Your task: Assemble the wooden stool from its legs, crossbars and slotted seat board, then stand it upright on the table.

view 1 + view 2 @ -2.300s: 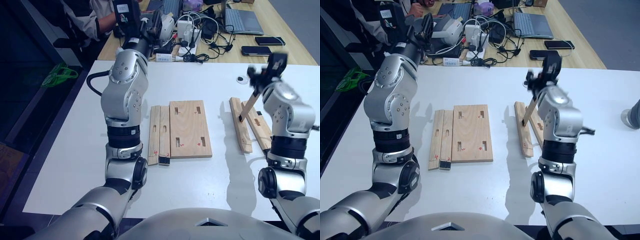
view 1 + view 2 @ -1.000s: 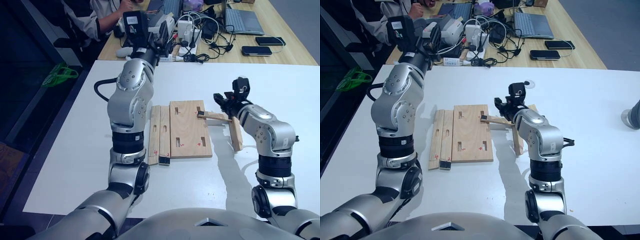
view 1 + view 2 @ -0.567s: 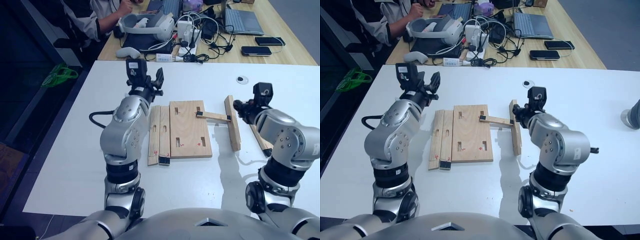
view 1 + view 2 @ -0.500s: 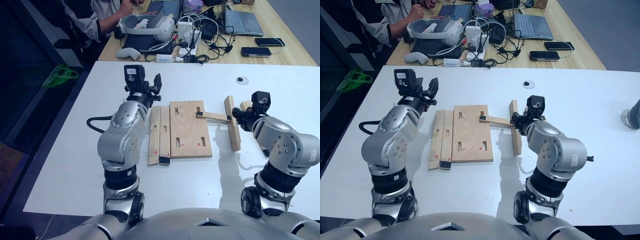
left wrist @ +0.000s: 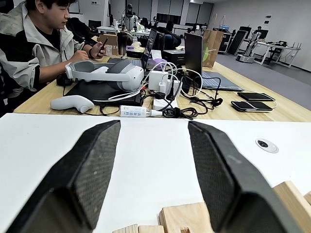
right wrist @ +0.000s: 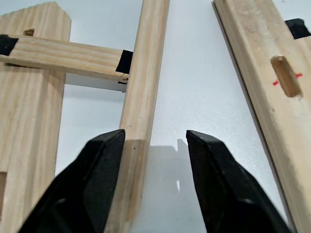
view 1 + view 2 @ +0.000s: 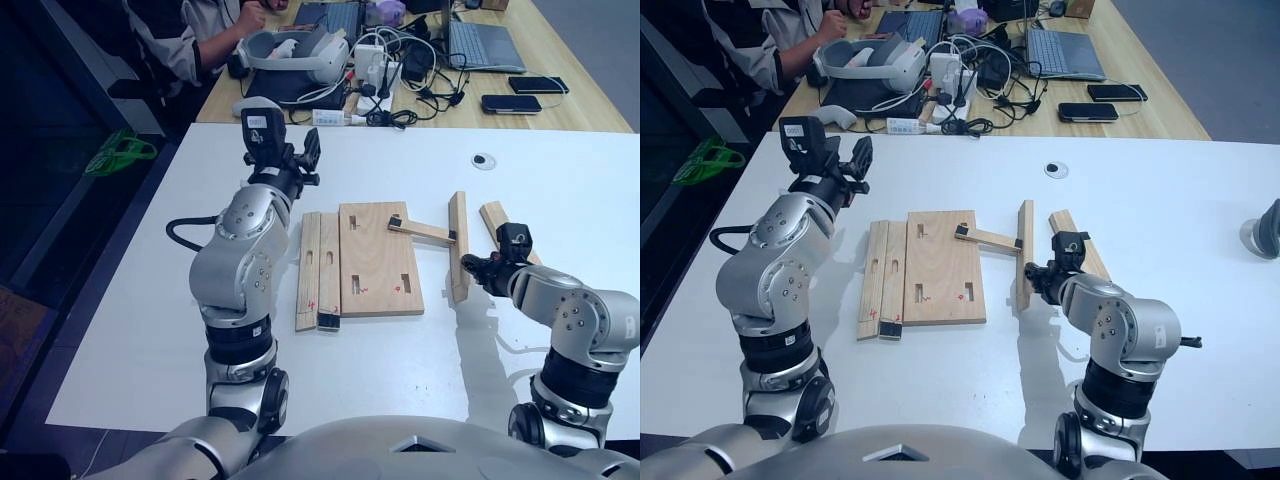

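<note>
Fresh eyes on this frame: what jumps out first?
First, the T-shaped leg and crossbar lying right of the seat board, with the crossbar's tip on the board's far right corner. The right gripper sits open just right of the leg's near end. The left gripper hangs open in the air beyond the two slats.

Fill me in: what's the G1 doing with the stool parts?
Stool not assembled yet. The right gripper, open, sits beside the near end of a leg whose crossbar reaches onto the flat seat board. The left gripper hovers open over the table, holding nothing. Two spare legs lie left of the board, a third leg right.
</note>
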`<action>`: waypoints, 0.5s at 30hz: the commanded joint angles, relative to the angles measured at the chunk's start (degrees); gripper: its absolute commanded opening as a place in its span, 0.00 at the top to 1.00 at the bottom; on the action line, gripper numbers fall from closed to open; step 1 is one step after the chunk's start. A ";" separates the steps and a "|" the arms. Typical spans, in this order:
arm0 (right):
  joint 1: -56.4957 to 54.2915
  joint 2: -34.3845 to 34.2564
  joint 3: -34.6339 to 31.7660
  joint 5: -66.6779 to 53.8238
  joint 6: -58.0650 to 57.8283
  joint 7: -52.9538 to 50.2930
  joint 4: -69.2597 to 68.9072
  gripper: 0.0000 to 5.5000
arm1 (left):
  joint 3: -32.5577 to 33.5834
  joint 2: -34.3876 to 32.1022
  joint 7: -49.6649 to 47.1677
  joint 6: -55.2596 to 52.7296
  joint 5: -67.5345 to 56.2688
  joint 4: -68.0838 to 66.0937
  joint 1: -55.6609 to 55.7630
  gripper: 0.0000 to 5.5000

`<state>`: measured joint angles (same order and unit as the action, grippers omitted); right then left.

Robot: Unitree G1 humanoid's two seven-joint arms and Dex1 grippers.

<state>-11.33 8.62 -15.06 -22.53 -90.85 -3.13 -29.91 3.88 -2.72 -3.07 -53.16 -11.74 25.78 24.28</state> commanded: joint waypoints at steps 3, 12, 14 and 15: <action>-5.26 -7.26 -5.12 -1.27 -1.65 -5.96 0.92 0.57 | -0.40 -0.44 0.26 0.47 0.60 -0.30 0.38 0.53; -6.09 -12.46 -6.39 -2.83 -1.65 -13.22 2.12 0.38 | -0.48 -0.85 0.69 0.58 0.34 -0.70 1.45 0.53; -5.74 -14.00 -6.77 -2.39 -1.65 -14.82 3.36 0.38 | -0.71 -0.76 0.82 0.63 0.32 -1.09 1.79 0.53; -5.85 -14.61 -6.56 -2.30 -1.65 -15.34 4.41 0.38 | -0.75 -0.67 0.78 0.66 0.36 -1.17 1.87 0.53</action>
<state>-17.62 -4.70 -21.55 -24.95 -91.94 -17.18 -27.14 3.34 -3.37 -2.28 -52.52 -11.71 25.47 25.10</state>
